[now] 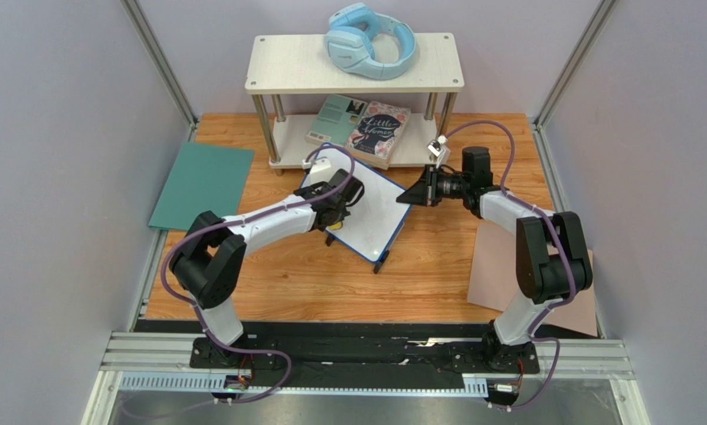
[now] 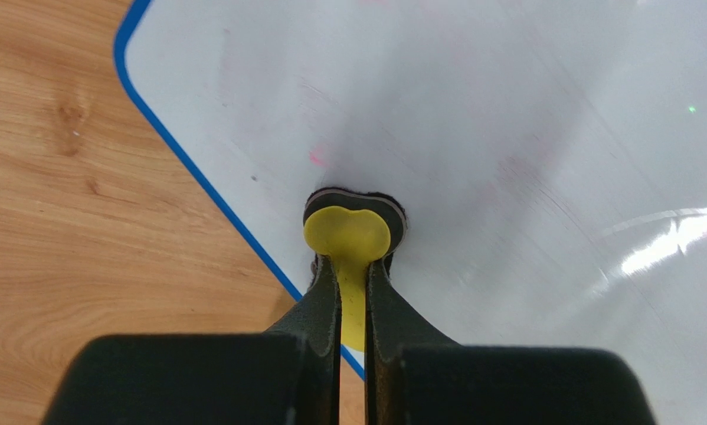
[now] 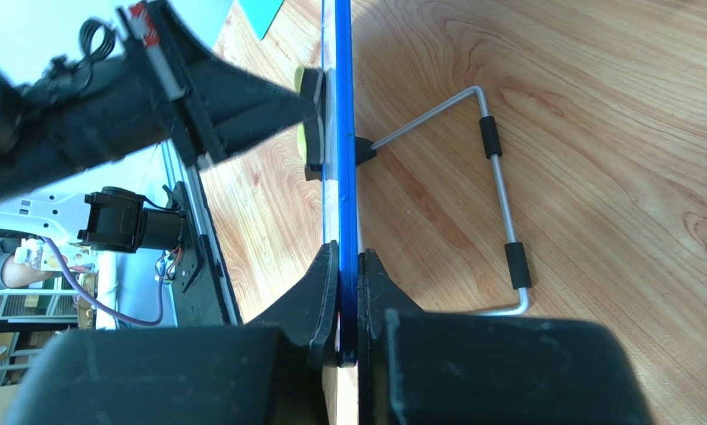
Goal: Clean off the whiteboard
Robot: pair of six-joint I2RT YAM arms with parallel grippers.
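Since the right hand (image 3: 348,266) merely pinches the whiteboard (image 3: 344,133) rim, the yellow eraser (image 2: 346,232) clamped in the left hand (image 2: 353,270) could push it loose.

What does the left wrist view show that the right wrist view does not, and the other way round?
Only the left wrist view shows the white face of the whiteboard, with a faint pink mark on it. Only the right wrist view shows the right gripper shut on the board's blue edge, and the wire stand behind the board. Both show the board, the yellow eraser pressed against it by the left gripper, and the wooden table.
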